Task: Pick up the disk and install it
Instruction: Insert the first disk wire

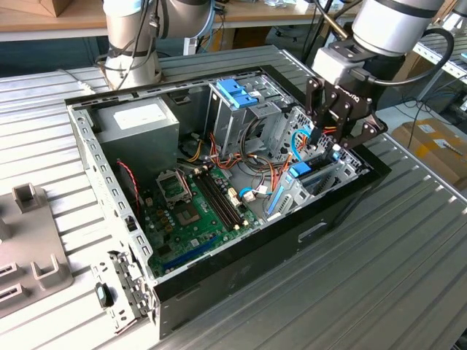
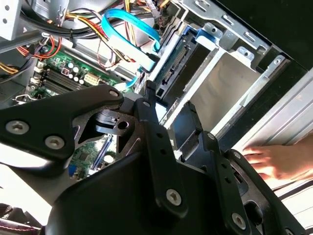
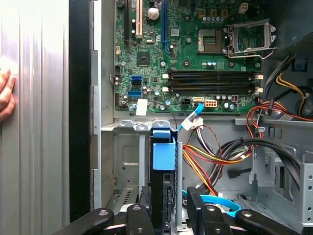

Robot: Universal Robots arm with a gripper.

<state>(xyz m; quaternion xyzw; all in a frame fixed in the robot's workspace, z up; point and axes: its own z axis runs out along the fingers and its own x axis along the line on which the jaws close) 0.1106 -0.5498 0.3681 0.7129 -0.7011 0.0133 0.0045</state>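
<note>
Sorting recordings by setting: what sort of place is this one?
Probably a robotics lab or workshop: an open computer case lies on a ribbed metal table, the arm's gripper hangs over it, and a cardboard box sits nearby.

First wrist view: disk (image 3: 164, 188) edge-on in its bay (image 3: 128, 161), one end behind the gripper (image 3: 168, 213) and cut by the picture's edge; contact cannot be told. Person's hand (image 3: 5, 93) cut off there; in second wrist view the hand (image 2: 266, 161) sits partly behind gripper linkage.
</note>
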